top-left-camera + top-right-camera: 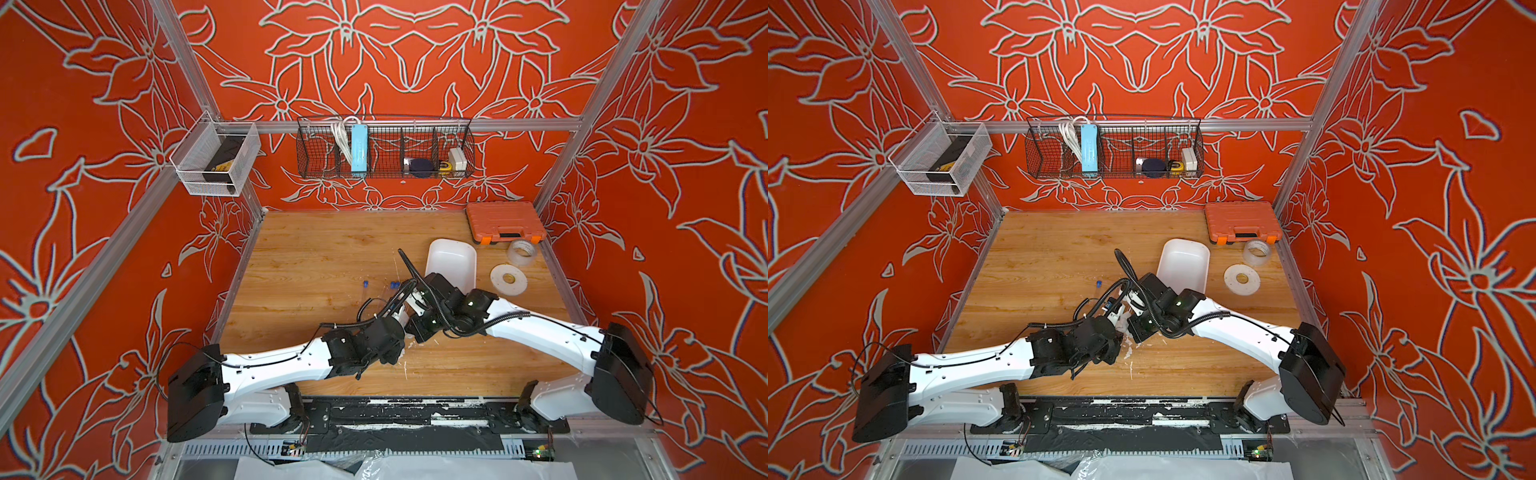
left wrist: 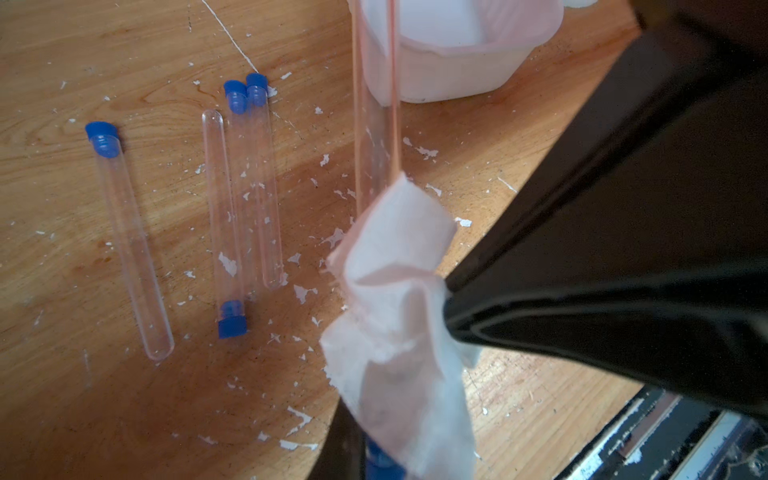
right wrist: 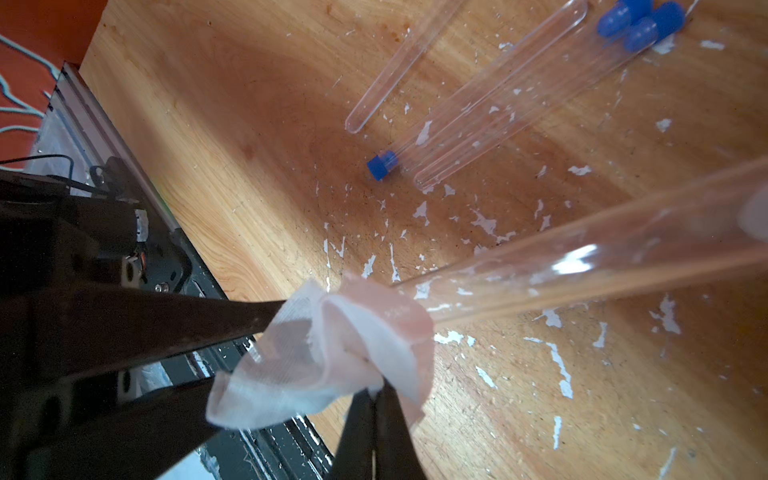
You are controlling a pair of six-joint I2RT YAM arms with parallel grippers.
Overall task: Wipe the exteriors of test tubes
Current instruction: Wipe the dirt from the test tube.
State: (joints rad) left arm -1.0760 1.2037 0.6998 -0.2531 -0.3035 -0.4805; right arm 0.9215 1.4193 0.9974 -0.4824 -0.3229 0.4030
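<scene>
In both top views we see the two arms reach in from the lower corners of the frame and meet just below its centre, over a wooden table (image 1: pixel 311 249). The left gripper (image 3: pixel 249 345) is closed around the capped end of one test tube (image 3: pixel 582 266), which is lifted off the table. The right gripper (image 3: pixel 374 399) is pinched fully shut on a crumpled white tissue (image 3: pixel 332 353). The tissue is wrapped around that tube close to the left gripper's fingers. Four more test tubes (image 2: pixel 224 208) lie flat on the table. In a top view their blue caps (image 1: pixel 365 284) show just up and left of where the grippers meet. A white tub (image 1: pixel 451 262) sits above and right of the grippers. White flakes (image 2: pixel 303 291) litter the wood.
</scene>
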